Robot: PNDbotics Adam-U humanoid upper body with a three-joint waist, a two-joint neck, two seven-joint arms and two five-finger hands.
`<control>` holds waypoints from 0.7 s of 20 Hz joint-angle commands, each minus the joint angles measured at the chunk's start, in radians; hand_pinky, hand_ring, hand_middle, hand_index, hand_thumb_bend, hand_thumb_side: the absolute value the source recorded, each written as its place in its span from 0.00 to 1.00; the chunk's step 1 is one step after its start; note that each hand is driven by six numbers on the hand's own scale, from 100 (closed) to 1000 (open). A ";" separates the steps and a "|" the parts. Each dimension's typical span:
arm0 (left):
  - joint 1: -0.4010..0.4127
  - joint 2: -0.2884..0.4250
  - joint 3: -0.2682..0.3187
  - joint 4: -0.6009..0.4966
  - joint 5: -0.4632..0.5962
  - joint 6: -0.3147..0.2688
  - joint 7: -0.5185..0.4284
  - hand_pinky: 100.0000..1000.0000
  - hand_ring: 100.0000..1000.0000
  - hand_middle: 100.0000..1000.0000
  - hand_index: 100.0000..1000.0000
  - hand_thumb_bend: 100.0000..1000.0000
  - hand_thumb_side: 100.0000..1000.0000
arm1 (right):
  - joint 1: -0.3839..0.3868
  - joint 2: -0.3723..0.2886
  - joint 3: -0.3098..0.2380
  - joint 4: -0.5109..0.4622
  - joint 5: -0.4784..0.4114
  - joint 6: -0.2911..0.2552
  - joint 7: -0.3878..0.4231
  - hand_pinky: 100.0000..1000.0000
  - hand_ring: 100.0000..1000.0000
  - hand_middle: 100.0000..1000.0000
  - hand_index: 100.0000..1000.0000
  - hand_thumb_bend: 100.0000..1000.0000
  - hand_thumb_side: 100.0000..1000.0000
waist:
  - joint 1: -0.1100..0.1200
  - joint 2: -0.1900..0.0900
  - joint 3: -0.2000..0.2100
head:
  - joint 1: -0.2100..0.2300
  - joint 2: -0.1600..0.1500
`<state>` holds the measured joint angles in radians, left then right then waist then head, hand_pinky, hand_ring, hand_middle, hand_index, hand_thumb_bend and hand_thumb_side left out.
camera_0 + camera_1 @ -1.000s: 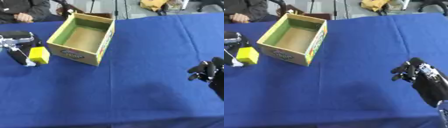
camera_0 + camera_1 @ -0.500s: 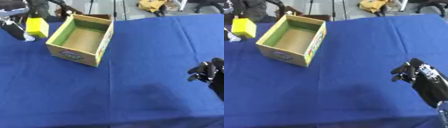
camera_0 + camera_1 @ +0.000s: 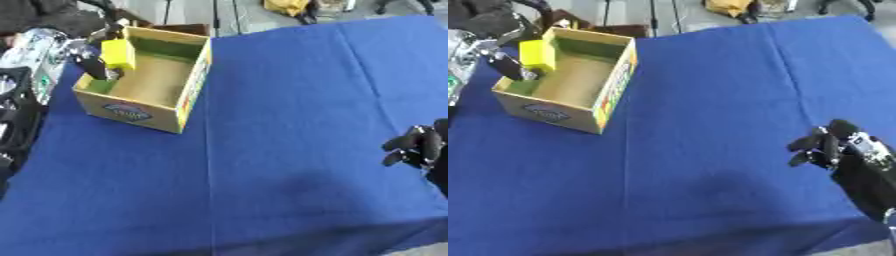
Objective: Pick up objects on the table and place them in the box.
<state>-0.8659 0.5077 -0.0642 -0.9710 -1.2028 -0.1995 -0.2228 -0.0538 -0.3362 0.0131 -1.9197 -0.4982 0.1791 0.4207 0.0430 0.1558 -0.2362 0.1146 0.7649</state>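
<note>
Left eye view: left hand [image 3: 87, 62] pinches the yellow block [image 3: 117, 54] over the box [image 3: 149, 90]. Right eye view shows more of the right hand [image 3: 837, 147], fingers curled, holding nothing.

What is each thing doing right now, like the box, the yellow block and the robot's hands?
box: upright on the blue table, top open.
yellow block: held by the left hand, at the box's left wall, not let go yet.
left hand: fingers pinching the yellow block.
right hand: idle at the right edge, fingers curled, holding nothing.
</note>
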 commanded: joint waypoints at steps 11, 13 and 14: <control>-0.001 -0.032 -0.005 0.061 0.051 -0.081 -0.204 0.86 0.89 0.89 0.95 0.87 0.91 | -0.011 -0.013 -0.001 -0.009 -0.001 -0.002 0.008 0.53 0.62 0.42 0.31 0.00 0.54 | -0.009 -0.009 -0.003 | 0.005 0.005; 0.000 -0.017 0.004 0.002 0.085 -0.070 -0.184 0.89 0.92 0.90 0.95 0.85 0.93 | -0.009 -0.013 -0.003 -0.008 -0.001 -0.002 0.006 0.53 0.62 0.42 0.31 0.00 0.54 | -0.010 -0.012 0.001 | 0.002 0.005; 0.001 -0.008 0.012 -0.040 0.105 -0.057 -0.141 0.89 0.91 0.89 0.95 0.83 0.92 | -0.008 -0.012 -0.004 -0.007 -0.002 -0.002 0.005 0.53 0.62 0.42 0.32 0.00 0.54 | -0.011 -0.013 0.004 | -0.001 0.005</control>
<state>-0.8484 0.4587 -0.0677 -0.9595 -1.1226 -0.2618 -0.3777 -0.0561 -0.3361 0.0133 -1.9193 -0.4981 0.1805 0.4262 0.0357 0.1596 -0.2316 0.1179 0.7649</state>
